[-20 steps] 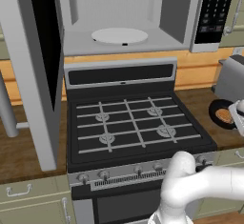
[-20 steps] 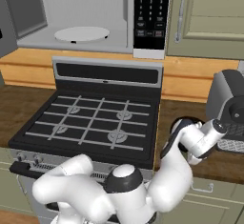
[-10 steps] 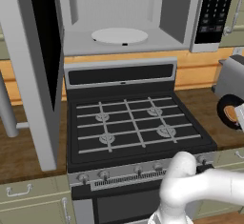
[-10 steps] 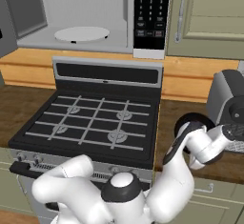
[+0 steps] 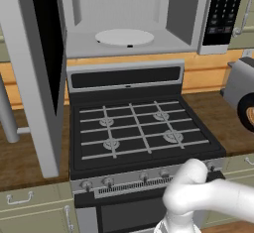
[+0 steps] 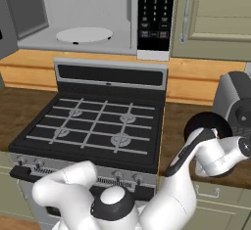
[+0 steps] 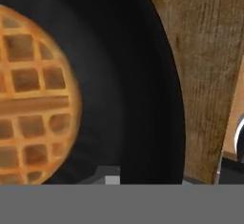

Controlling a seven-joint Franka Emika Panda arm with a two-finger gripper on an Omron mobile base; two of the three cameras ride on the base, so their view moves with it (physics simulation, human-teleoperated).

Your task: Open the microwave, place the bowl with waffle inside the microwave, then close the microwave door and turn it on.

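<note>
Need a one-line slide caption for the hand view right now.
Close-up from the hand: waffle lying in the black bowl, wooden counter beyond its rim.

The waffle and bowl are cut off by the frame.

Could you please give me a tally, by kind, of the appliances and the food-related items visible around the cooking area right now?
Microwave, door swung open: 1
Gas stove: 1
Coffee machine: 1
Black bowl: 1
Waffle, lying in the bowl: 1
Total: 5
</note>
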